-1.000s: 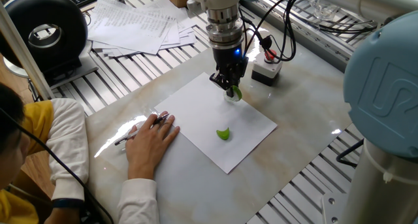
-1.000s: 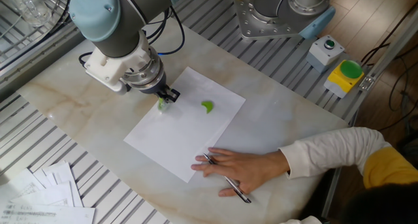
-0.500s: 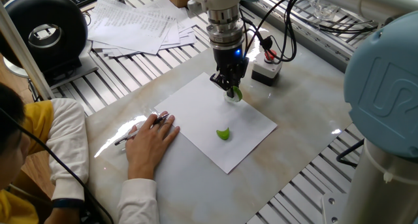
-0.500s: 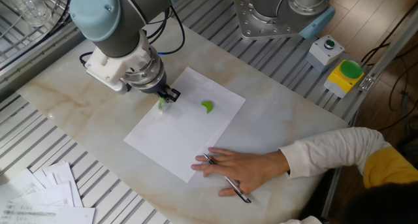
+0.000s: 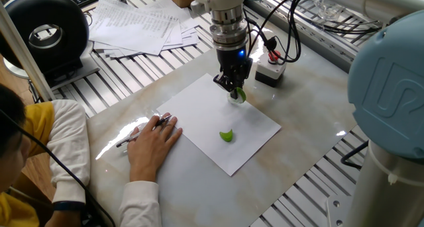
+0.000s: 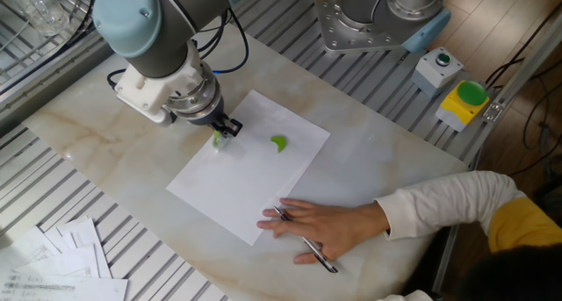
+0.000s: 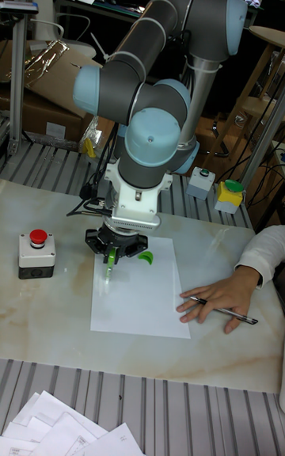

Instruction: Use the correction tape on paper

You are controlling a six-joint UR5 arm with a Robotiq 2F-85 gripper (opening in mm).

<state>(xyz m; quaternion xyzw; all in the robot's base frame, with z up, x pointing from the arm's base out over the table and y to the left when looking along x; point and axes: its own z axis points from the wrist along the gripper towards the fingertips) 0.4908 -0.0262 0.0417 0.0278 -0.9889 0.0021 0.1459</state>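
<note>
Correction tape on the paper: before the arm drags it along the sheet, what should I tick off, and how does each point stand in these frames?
1. Gripper shut on the correction tape: ok.
2. Tape tip touching the paper: cannot tell; it is at the sheet, but contact is hidden under the fingers.
3. Paper held down: ok, the person's hand rests on its near edge.
4. Hand away from the gripper: ok, it sits at the opposite edge.
5. Sheet free of obstacles: not ok, a green cap lies on it.
6. Paper flat: ok, no curl visible.
</note>
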